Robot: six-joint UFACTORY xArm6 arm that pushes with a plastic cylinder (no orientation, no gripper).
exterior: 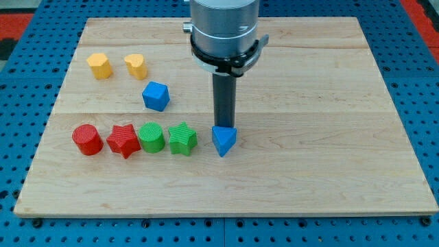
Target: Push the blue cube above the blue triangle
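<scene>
A pale wooden board (329, 103) of long planks fills most of the view. Around it on every side lies a blue perforated table surface (20, 96). Beyond the board's top corners, red patches (420, 12) show. Even light casts soft shadows on the board.

Our arm's housing (224, 27) is cut off by the view's top, and my tip (223, 127) (its very end) disappears behind the blue triangle (223, 140).

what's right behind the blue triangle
The dark rod stands directly behind the blue triangle, toward the view's top. My tip is hidden by the triangle, so contact cannot be seen.
</scene>
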